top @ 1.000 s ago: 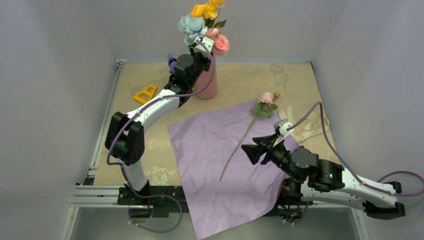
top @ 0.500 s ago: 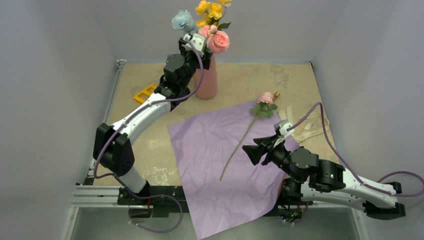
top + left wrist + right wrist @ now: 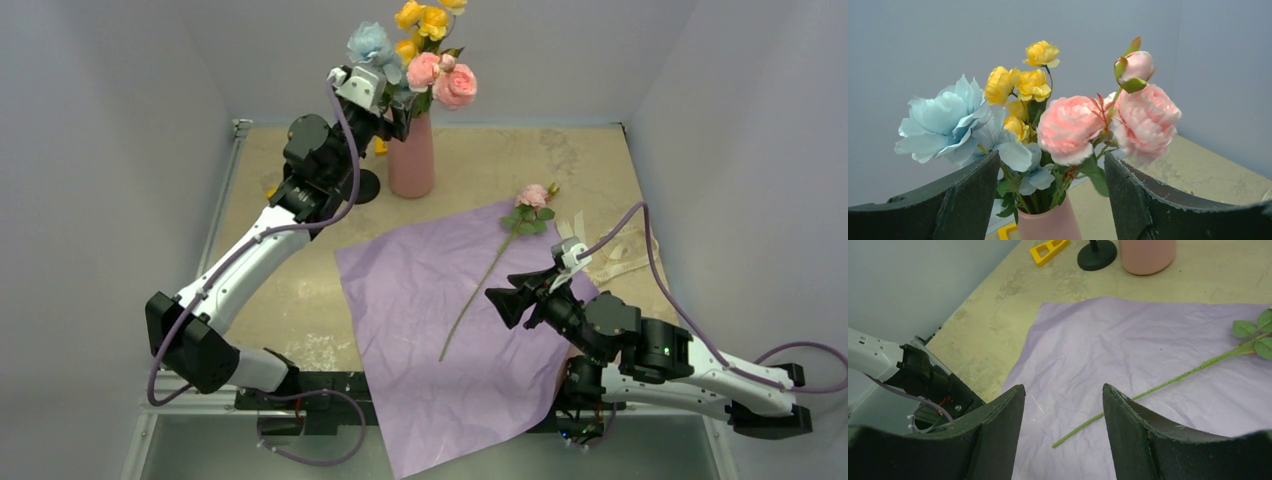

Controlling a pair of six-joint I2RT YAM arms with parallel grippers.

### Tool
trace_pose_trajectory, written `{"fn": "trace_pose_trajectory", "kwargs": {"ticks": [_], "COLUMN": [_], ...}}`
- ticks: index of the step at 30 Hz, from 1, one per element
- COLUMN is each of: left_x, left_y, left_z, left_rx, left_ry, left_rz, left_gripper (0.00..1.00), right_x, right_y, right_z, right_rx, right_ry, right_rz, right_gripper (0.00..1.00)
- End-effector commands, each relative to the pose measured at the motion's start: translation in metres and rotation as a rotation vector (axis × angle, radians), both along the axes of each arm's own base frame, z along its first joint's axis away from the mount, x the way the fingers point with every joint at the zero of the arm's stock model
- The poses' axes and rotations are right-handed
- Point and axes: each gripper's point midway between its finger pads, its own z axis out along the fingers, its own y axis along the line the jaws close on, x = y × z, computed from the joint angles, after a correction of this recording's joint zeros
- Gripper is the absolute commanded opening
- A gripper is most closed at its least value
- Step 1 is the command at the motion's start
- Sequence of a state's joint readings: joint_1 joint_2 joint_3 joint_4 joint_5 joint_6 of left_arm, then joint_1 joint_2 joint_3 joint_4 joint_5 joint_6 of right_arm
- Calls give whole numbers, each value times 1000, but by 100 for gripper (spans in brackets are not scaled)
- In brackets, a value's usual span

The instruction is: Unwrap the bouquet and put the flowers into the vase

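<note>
With the left gripper (image 3: 1050, 156) and right gripper (image 3: 506, 291) gaping empty, the probably light pink rose (image 3: 535, 195) is needing a gentle mid-stem pinch.

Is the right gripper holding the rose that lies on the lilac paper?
No, the right gripper is open and empty; the rose lies on the lilac paper, apart from its fingers.

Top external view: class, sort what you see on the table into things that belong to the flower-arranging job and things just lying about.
Belongs to the job: vase, flowers in it, loose pink rose, lilac wrapping paper, cream ribbon.
Just lying about: yellow triangular piece, black round stand.
</note>
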State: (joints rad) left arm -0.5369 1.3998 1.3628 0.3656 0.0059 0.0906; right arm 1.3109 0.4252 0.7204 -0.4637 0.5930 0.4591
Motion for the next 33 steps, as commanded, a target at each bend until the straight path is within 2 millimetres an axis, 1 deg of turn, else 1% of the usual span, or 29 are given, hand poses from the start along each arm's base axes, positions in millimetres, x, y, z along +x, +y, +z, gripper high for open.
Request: {"fn": "trace_pose_trajectory", "kwargs": {"ticks": [1, 3, 5, 7, 9, 11, 13, 18, 19, 21, 23, 25, 27, 28, 29, 30, 33], "left_x": [15, 20, 19, 11, 4, -4, -13, -42, -50, -64, -81, -100, -119, -126, -136, -144, -163], "left_y": [0, 4, 9, 16, 20, 24, 29, 41, 45, 50, 57, 63, 66, 65, 60, 56, 45], "left_z": [-29, -32, -29, -22, -20, -23, -20, 1, 9, 18, 27, 33, 29, 22, 14, 6, -36], "left_rx": [47, 40, 18, -12, -27, -37, -61, -125, -137, -172, -204, -229, -251, -262, -252, -248, -235], "left_ry": [55, 63, 59, 41, 30, 29, 24, -8, -21, -20, -21, -10, 39, 81, 124, 177, 397], "left_rz": [42, 72, 92, 104, 103, 97, 92, 62, 55, 34, 14, -16, -58, -84, -134, -169, -248], "left_gripper": [79, 78, 78, 78, 77, 77, 77, 78, 78, 78, 78, 78, 78, 78, 78, 78, 76], "right_x": [1, 1, 1, 1, 1, 2, 4, 7, 9, 13, 21, 31, 44, 53, 61, 70, 89], "right_y": [-3, -3, -5, -6, -6, -6, -5, -2, -2, -4, -7, -12, -11, -10, -8, -9, -10], "right_z": [19, 18, 17, 16, 16, 15, 14, 15, 15, 15, 11, -2, -21, -34, -44, -56, -84], "right_rx": [67, 67, 61, 55, 54, 45, 41, 33, 30, 22, -8, -83, -123, -121, -100, -76, -48], "right_ry": [1, 5, 9, 10, 8, 1, -2, -5, -3, 8, 38, 88, 172, 230, 282, 324, 424], "right_rz": [-23, -24, -28, -27, -27, -29, -41, -58, -66, -107, -176, -258, -310, -320, -322, -330, -366], "right_gripper": [63, 63, 63, 63, 63, 63, 63, 64, 64, 64, 64, 65, 66, 66, 66, 66, 65]}}
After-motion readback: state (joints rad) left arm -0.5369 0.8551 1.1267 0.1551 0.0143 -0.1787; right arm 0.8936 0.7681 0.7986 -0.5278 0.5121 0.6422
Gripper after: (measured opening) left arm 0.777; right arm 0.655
